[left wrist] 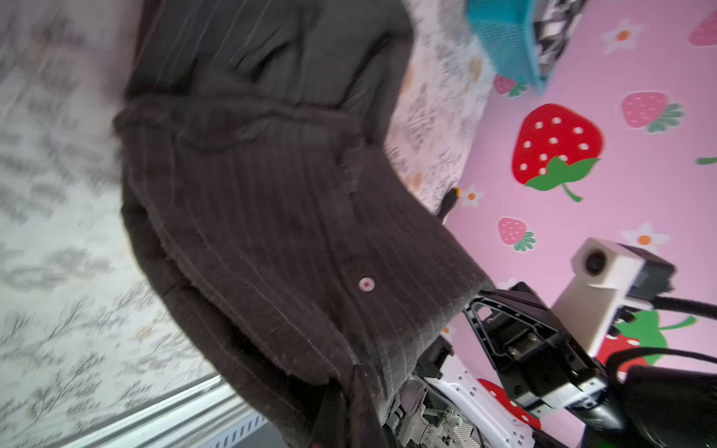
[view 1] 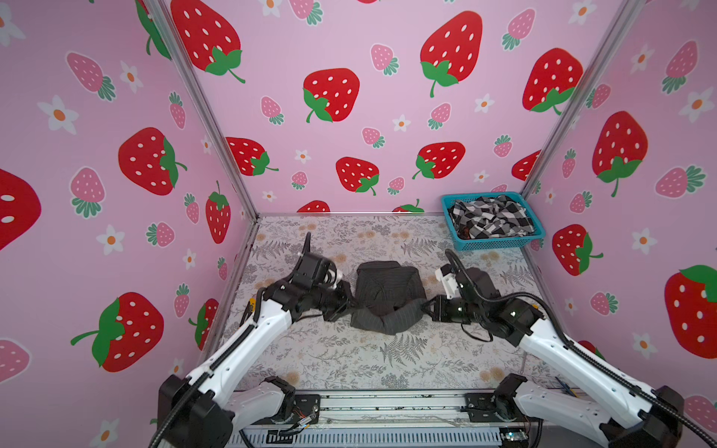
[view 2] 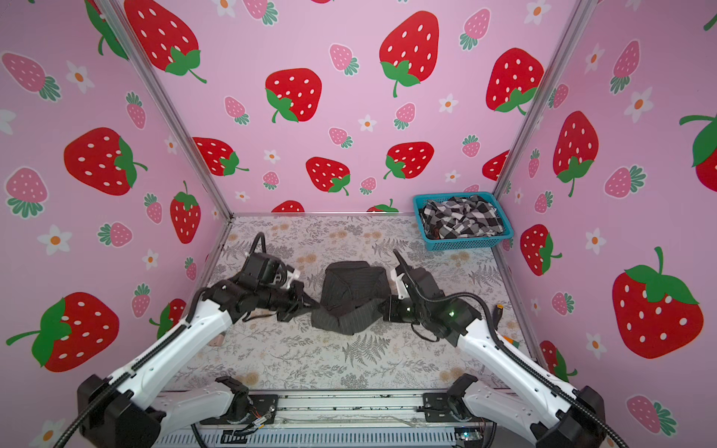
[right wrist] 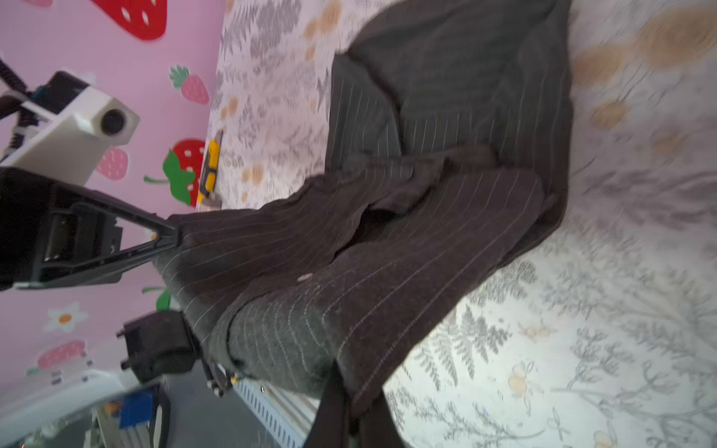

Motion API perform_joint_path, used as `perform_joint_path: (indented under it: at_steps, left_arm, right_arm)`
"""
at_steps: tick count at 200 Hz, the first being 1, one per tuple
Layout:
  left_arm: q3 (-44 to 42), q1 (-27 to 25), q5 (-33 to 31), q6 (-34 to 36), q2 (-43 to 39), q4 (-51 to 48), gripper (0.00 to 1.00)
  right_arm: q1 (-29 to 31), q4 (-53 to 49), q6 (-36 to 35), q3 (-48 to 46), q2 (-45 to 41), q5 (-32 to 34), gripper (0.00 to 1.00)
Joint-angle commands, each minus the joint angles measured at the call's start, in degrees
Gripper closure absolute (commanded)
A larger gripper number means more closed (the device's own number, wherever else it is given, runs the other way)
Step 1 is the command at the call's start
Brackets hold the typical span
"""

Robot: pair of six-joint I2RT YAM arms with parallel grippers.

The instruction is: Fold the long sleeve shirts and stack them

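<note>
A dark charcoal pinstriped long sleeve shirt (view 1: 388,289) (view 2: 353,285) lies bunched and partly folded at the table's middle. Its near strip is stretched between my two grippers. My left gripper (view 1: 351,306) (view 2: 316,304) is shut on the strip's left end, with cloth pinched between its fingers in the left wrist view (left wrist: 349,403). My right gripper (view 1: 425,306) (view 2: 384,306) is shut on the right end (right wrist: 351,407). A pale button (left wrist: 366,284) shows on the cloth. The black-and-white checked shirt (view 1: 490,217) (view 2: 461,217) lies crumpled in a basket.
The blue mesh basket (view 1: 500,244) (view 2: 465,245) stands in the back right corner. Strawberry-print walls close in the floral table (view 1: 349,360) on three sides. A metal rail (view 1: 388,407) runs along the front edge. A yellow-and-black tool (right wrist: 211,166) lies at the left edge.
</note>
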Motion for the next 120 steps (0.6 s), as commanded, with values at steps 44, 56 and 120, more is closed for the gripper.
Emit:
perform_joint_path:
  at_steps: [44, 56, 120]
  left_arm:
    - [38.2, 4.6, 1.9, 7.4, 49.6, 2.7, 0.58]
    - [38.0, 7.3, 2.9, 3.3, 53.1, 7.7, 0.42]
    - [35.1, 13.0, -0.8, 4.4, 39.2, 6.0, 0.45]
  right_arm:
    - [-18.0, -4.5, -20.8, 30.4, 41.1, -3.6, 0.20]
    - [-18.5, -7.8, -22.6, 37.9, 45.5, 0.0, 0.15]
    - [-15.5, -5.7, -24.2, 32.2, 38.2, 2.5, 0.15]
